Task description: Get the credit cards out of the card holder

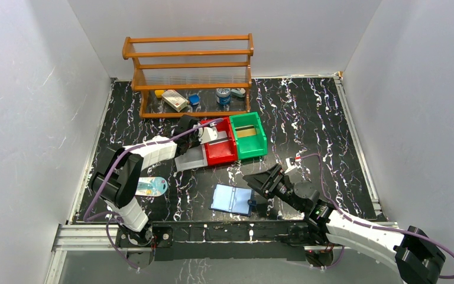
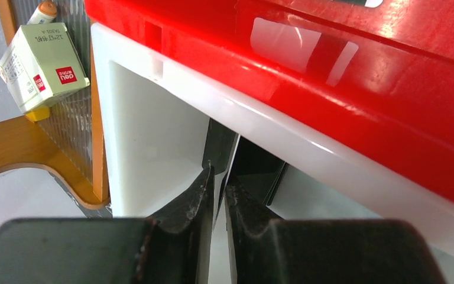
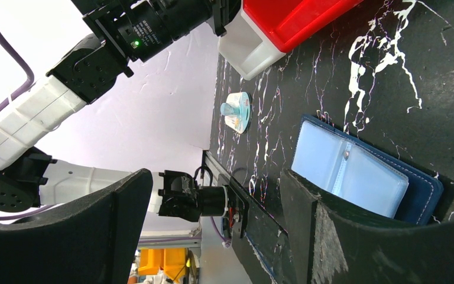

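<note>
while the card holder (image 1: 230,199) lies opened flat on the black marbled table (image 1: 319,118), pale blue inner faces up and navy cover showing round the edge, near the front edge between the two arm bases, the right gripper (image 1: 254,190) hovers well above the table at its right end, jaws spread wide apart, nothing between them. right wrist view: one of its fingers (image 3: 343,242) overlaps the near edge of the holder, the other is well off to the side over bare table; the finger does not actually touch. left gripper (image 2: 219,177) is further back, pointed down into a white bin (image 2: 153,136) that sits right against a red bin (image 2: 360,89). its fingers are almost together with only a slim slit between them; a thin pale edge runs along that slit, cannot tell if it is a card or if it is pinched. dark flat pieces stand inside the white bin behind the fingertips, too blurred to name. green bin (image 1: 249,137) sits touching the right side of the red one, a tan flat piece inside it. wooden rack (image 1: 189,65) stands at the back of the table with a small box (image 2: 41,65) and other small items on its bottom shelf. white oval packet (image 1: 152,186) with a blue item lies left of the holder, well apart from it, by the left arm.
</note>
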